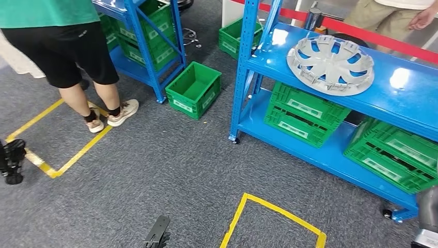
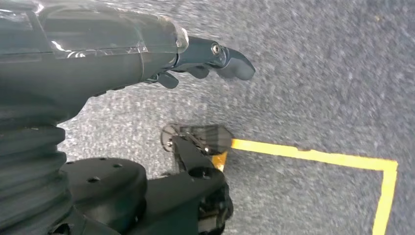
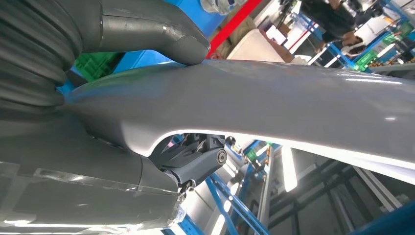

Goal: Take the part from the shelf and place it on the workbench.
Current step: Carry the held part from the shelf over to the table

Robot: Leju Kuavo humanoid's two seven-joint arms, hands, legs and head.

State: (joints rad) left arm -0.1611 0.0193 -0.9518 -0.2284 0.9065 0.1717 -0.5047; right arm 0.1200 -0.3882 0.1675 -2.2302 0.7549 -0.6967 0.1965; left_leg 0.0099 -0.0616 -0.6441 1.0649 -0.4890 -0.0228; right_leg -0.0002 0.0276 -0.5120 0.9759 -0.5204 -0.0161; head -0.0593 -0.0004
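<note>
Gripping a smooth grey part (image 3: 274,105) between thumb (image 3: 147,29) and darker fingers beneath, the right hand (image 3: 161,98) risks it sliding free, since the hold sits near one edge. A wheel cover (image 1: 330,63) lies on the blue shelf (image 1: 408,103) top. The left hand (image 2: 205,58) hangs over carpet, fingers loosely apart, holding nothing

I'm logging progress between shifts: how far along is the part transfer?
Done: a part is already picked up, a long grey moulded panel that the right hand grips with its thumb on top. In hand: carrying it; the left hand hangs empty above the carpet. Left: setting it on the workbench. A silver wheel cover lies on the blue shelf.
</note>
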